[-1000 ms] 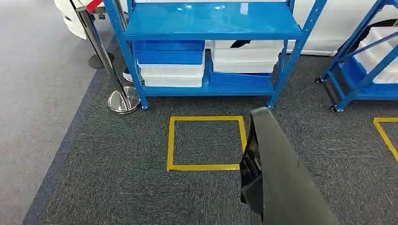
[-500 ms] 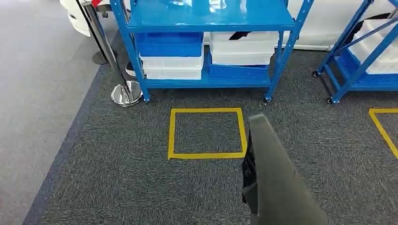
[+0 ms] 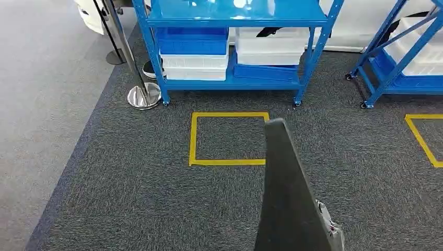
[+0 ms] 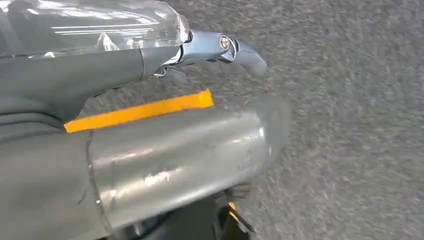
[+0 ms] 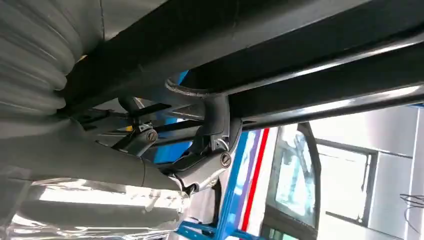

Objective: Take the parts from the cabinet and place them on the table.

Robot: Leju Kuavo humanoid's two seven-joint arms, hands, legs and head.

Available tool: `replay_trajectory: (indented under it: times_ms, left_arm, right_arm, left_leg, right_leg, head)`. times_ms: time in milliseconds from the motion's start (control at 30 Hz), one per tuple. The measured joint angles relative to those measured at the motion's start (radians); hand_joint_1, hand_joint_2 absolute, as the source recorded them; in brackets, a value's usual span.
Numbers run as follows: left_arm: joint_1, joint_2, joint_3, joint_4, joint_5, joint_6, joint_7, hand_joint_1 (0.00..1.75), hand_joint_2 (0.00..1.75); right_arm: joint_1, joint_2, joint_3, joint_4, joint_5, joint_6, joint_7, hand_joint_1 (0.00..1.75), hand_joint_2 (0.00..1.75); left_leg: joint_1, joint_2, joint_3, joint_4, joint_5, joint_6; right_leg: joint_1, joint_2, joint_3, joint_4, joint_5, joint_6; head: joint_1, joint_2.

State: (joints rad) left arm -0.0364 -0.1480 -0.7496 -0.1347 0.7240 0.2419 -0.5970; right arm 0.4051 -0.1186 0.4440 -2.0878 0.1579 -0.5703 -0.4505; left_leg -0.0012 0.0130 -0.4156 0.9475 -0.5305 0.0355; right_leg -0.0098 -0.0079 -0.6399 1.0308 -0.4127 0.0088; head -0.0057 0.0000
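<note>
- The right hand [image 5: 200,165] grips a long dark part [image 3: 287,198], its fingers curled round a black bar of it; the part's long axis points ahead toward the blue cabinet [image 3: 235,47].
- The left hand [image 4: 150,150] hangs over carpet, holding nothing; its fingers are fully open.
- Stacked blue and white bins [image 3: 194,55] fill the cabinet's lower shelf; their contents are hidden.

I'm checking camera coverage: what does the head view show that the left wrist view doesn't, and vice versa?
Head view only: the blue rack with blue and white bins, a stanchion, and a dark panel up front. Left wrist view only: the left robot hand. Both: grey carpet and yellow floor tape.
</note>
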Motion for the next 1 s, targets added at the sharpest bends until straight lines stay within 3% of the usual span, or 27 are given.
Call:
replay_trajectory:
  times_ms: [33,100,133,167,200,267,300,333,467,500,533,567,600,633,667,700,767,800,833,900,967,1000]
  left_arm:
    - [0.002,0.000,0.000,0.000,0.001,0.002,0.003,0.00,0.00]
    - [0.003,0.000,0.000,0.000,0.002,0.007,0.005,0.00,0.00]
    - [0.003,0.001,-0.001,0.000,0.002,0.008,0.006,0.00,0.00]
    - [0.005,0.001,-0.002,0.000,0.002,0.009,0.007,0.00,0.00]
    - [0.007,0.001,-0.002,0.000,0.002,0.009,0.007,0.00,0.00]
    - [0.008,0.001,-0.004,0.000,0.003,0.008,0.008,0.00,0.00]
    - [0.007,0.001,-0.007,0.000,0.003,0.007,0.009,0.00,0.00]
    - [0.007,0.001,-0.008,0.000,0.003,0.006,0.010,0.00,0.00]
    - [0.005,0.001,-0.020,0.000,0.003,0.007,0.020,0.00,0.00]
    - [0.004,0.002,-0.022,0.000,0.005,0.011,0.024,0.00,0.00]
    - [0.004,0.002,-0.024,0.000,0.006,0.013,0.026,0.00,0.00]
    - [0.005,0.002,-0.024,0.000,0.007,0.013,0.029,0.00,0.00]
    - [0.006,0.002,-0.025,0.001,0.008,0.013,0.030,0.00,0.00]
    - [0.007,0.003,-0.026,0.001,0.009,0.014,0.031,0.00,0.00]
    - [0.008,0.003,-0.026,0.001,0.011,0.014,0.031,0.00,0.00]
    - [0.009,0.003,-0.026,0.001,0.016,0.015,0.032,0.00,0.00]
    - [0.010,0.003,-0.028,0.001,0.019,0.019,0.034,0.00,0.00]
    - [0.009,0.004,-0.030,0.001,0.021,0.022,0.034,0.00,0.00]
    - [0.011,0.006,-0.033,0.004,0.021,0.023,0.035,0.00,0.00]
    - [0.009,0.006,-0.035,0.005,0.026,0.023,0.037,0.00,0.00]
    - [0.004,0.006,-0.043,0.005,0.030,0.024,0.037,0.00,0.00]
    - [0.005,0.005,-0.045,0.005,0.033,0.024,0.037,0.00,0.00]
  right_arm:
    - [0.003,0.002,-0.005,0.000,0.001,-0.003,0.001,1.75,1.75]
    - [0.009,0.010,-0.022,0.000,0.005,-0.024,0.001,1.75,1.75]
    - [0.011,0.017,-0.037,0.000,0.007,-0.035,-0.003,1.75,1.75]
    - [0.012,0.021,-0.052,0.000,0.008,-0.042,-0.006,1.75,1.75]
    - [0.013,0.025,-0.067,0.000,0.008,-0.045,-0.008,1.75,1.75]
    - [0.015,0.033,-0.085,0.000,0.008,-0.046,-0.010,1.75,1.75]
    - [0.015,0.039,-0.097,0.000,0.007,-0.039,-0.012,1.75,1.75]
    - [0.014,0.044,-0.105,0.000,0.006,-0.035,-0.013,1.75,1.75]
    - [0.023,0.062,-0.134,0.000,0.005,-0.020,-0.017,1.75,1.75]
    - [0.025,0.070,-0.140,0.000,0.007,-0.010,-0.017,1.75,1.75]
    - [0.026,0.076,-0.148,-0.001,0.011,-0.002,-0.018,1.75,1.75]
    - [0.026,0.082,-0.152,-0.001,0.014,0.004,-0.018,1.75,1.75]
    - [0.028,0.087,-0.155,-0.001,0.015,0.008,-0.018,1.75,1.75]
    - [0.029,0.089,-0.157,-0.001,0.016,0.010,-0.018,1.75,1.75]
    - [0.032,0.092,-0.159,0.000,0.018,0.013,-0.018,1.75,1.75]
    - [0.034,0.095,-0.161,0.000,0.021,0.016,-0.018,1.75,1.75]
    - [0.037,0.103,-0.167,0.000,0.027,0.024,-0.018,1.75,1.75]
    - [0.037,0.107,-0.168,0.000,0.032,0.025,-0.021,1.75,1.75]
    - [0.037,0.113,-0.169,-0.001,0.039,0.026,-0.027,1.75,1.75]
    - [0.037,0.119,-0.169,-0.001,0.056,0.026,-0.035,1.75,1.75]
    - [0.040,0.124,-0.169,-0.003,0.072,0.022,-0.036,1.75,1.75]
    - [0.041,0.124,-0.169,-0.003,0.077,0.021,-0.036,1.75,1.75]
  left_leg:
    - [0.001,0.000,-0.010,0.000,0.007,0.008]
    - [-0.001,0.006,-0.033,0.006,0.020,0.011]
    - [-0.001,0.011,-0.044,0.010,0.025,0.011]
    - [-0.001,0.016,-0.053,0.014,0.027,0.010]
    - [-0.001,0.022,-0.058,0.019,0.028,0.008]
    - [-0.001,0.035,-0.063,0.027,0.027,0.005]
    - [-0.003,0.042,-0.060,0.034,0.023,0.000]
    - [-0.012,0.049,-0.071,0.043,0.019,-0.007]
    - [-0.013,0.082,-0.068,0.049,0.018,-0.025]
    - [-0.009,0.067,-0.074,0.060,0.002,-0.033]
    - [-0.007,0.030,-0.092,0.102,-0.032,-0.038]
    - [-0.003,0.010,-0.122,0.168,-0.071,-0.041]
    - [-0.001,-0.001,-0.165,0.263,-0.114,-0.044]
    - [0.000,-0.004,-0.199,0.336,-0.140,-0.046]
    - [0.000,-0.004,-0.217,0.374,-0.141,-0.046]
    - [0.001,-0.004,-0.211,0.360,-0.117,-0.045]
    - [0.002,-0.014,-0.142,0.212,-0.023,-0.038]
    - [0.002,-0.039,-0.104,0.127,0.019,-0.032]
    - [0.002,-0.082,-0.087,0.082,0.016,-0.026]
    - [0.001,-0.069,-0.087,0.063,0.015,-0.025]
    - [-0.001,-0.051,-0.087,0.056,0.023,-0.015]
    - [0.011,-0.036,-0.080,0.043,0.035,-0.008]
  right_leg:
    - [-0.001,0.002,-0.018,0.043,-0.047,0.002]
    - [-0.004,0.003,-0.077,0.203,-0.146,0.010]
    - [-0.005,0.004,-0.099,0.271,-0.173,0.013]
    - [-0.005,0.003,-0.098,0.292,-0.174,0.014]
    - [-0.005,0.003,-0.072,0.264,-0.155,0.014]
    - [-0.005,-0.009,0.034,0.111,-0.091,0.010]
    - [-0.003,-0.037,0.091,0.019,-0.069,0.005]
    - [0.010,-0.066,0.102,-0.015,-0.088,-0.001]
    - [0.007,-0.027,0.084,-0.014,-0.079,-0.026]
    - [0.002,-0.022,0.085,-0.020,-0.074,-0.034]
    - [0.001,-0.014,0.081,-0.019,-0.071,-0.039]
    - [0.001,-0.008,0.077,-0.019,-0.068,-0.042]
    - [0.002,0.001,0.073,-0.018,-0.067,-0.045]
    - [0.004,0.011,0.069,-0.017,-0.065,-0.046]
    - [0.004,0.020,0.067,-0.015,-0.064,-0.046]
    - [0.004,0.032,0.065,-0.011,-0.064,-0.046]
    - [0.004,0.056,0.065,-0.005,-0.064,-0.046]
    - [0.004,0.066,0.065,-0.005,-0.063,-0.044]
    - [0.007,0.074,0.062,-0.003,-0.060,-0.038]
    - [0.004,0.091,0.049,-0.001,-0.052,-0.024]
    - [0.002,0.113,0.045,-0.007,-0.043,-0.009]
    - [0.002,0.096,0.043,0.004,-0.050,-0.008]
  head:
    - [0.005,0.000]
    - [0.006,0.000]
    - [0.007,0.000]
    - [0.007,0.000]
    - [0.008,0.000]
    - [0.007,0.000]
    - [0.007,0.000]
    - [0.008,0.000]
    - [0.003,0.000]
    - [0.004,0.000]
    - [-0.002,0.000]
    - [-0.005,0.000]
    - [-0.006,0.000]
    - [-0.006,0.000]
    - [-0.006,0.000]
    - [-0.006,0.000]
    - [-0.006,0.000]
    - [-0.006,0.000]
    - [-0.005,0.000]
    - [-0.005,0.000]
    - [-0.005,0.000]
    - [-0.005,0.000]
